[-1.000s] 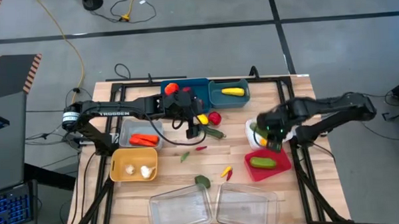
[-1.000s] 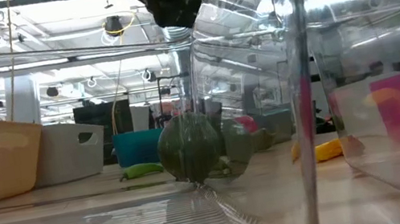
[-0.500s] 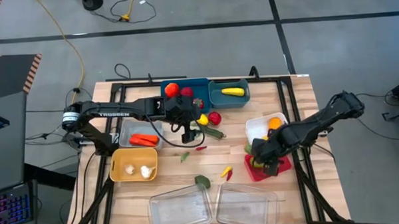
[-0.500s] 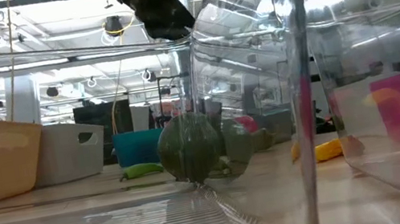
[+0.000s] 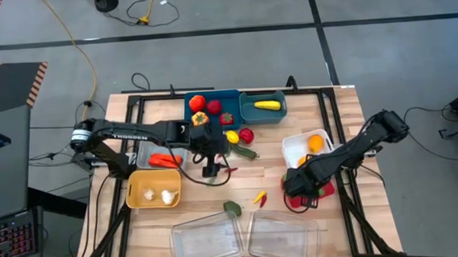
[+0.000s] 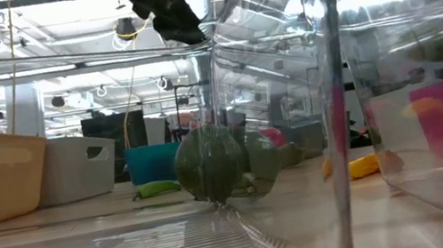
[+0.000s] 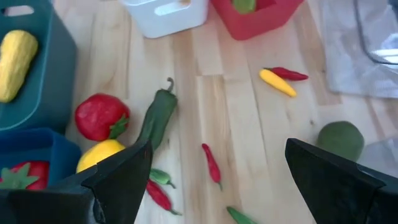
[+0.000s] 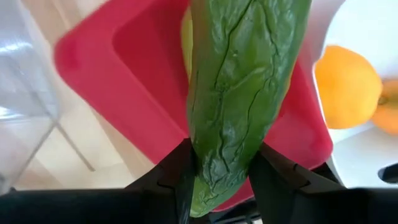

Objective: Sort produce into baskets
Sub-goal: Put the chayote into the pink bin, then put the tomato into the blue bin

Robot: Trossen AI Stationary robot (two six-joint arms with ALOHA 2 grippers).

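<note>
Produce lies on the wooden table (image 5: pixel 178 206) seen from above, where the right gripper (image 5: pixel 296 189) hangs over the red bin (image 5: pixel 323 192) and the left gripper (image 5: pixel 212 169) hangs over small peppers. From the left wrist, its fingers (image 7: pixel 118 177) are spread wide above a little red pepper (image 7: pixel 212 164) and touch nothing. From the right wrist, the fingers (image 8: pixel 177 168) pinch a long green cucumber (image 8: pixel 242 93) over the red bin.

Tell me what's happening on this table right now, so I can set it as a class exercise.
Two robot arms are sorting toy produce into bins. The right tool is shut on a long green vegetable, holding it over the red bin, beside the white bin with an orange inside. The left tool hovers open above loose chili peppers mid-table. A green pepper, a red fruit and a round green piece lie unsorted.
</note>
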